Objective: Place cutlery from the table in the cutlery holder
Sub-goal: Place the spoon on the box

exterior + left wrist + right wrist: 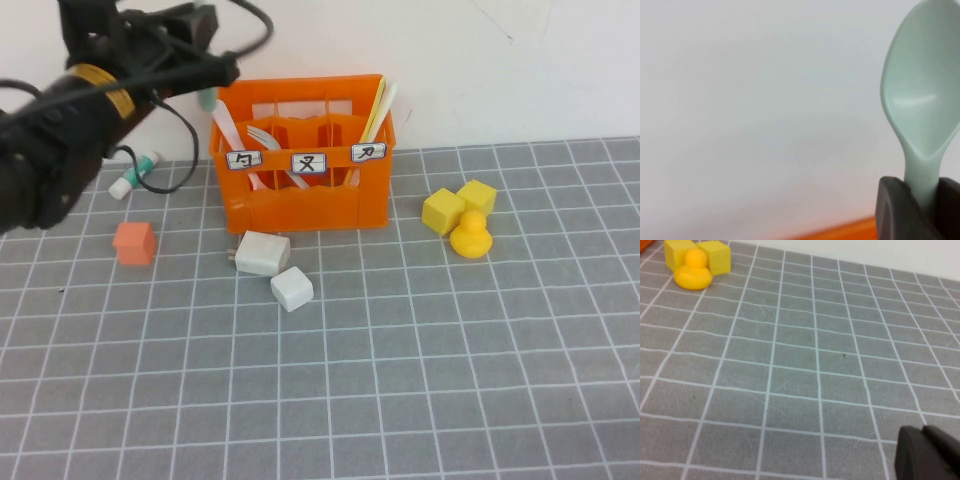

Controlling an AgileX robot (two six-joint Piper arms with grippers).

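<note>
The orange cutlery holder (300,195) stands at the back middle of the grey gridded table (400,380). A pale pink spoon (224,122) stands in its left compartment and a grey fork (266,140) in the middle one. My left gripper (212,72) hovers above the holder's left end, shut on the mint-green spoon (208,97). In the left wrist view the gripper (922,200) clamps the handle and the spoon's bowl (922,95) sticks out beyond it. My right gripper (927,455) is shut and empty, low over bare table, outside the high view.
Pale yellow sticks (380,100) stand in the holder's right compartment. Two white blocks (262,252) (292,288) lie in front of it. An orange cube (134,243) and a marker (135,173) sit to the left. Yellow blocks (443,211) and a duck (470,238) sit to the right.
</note>
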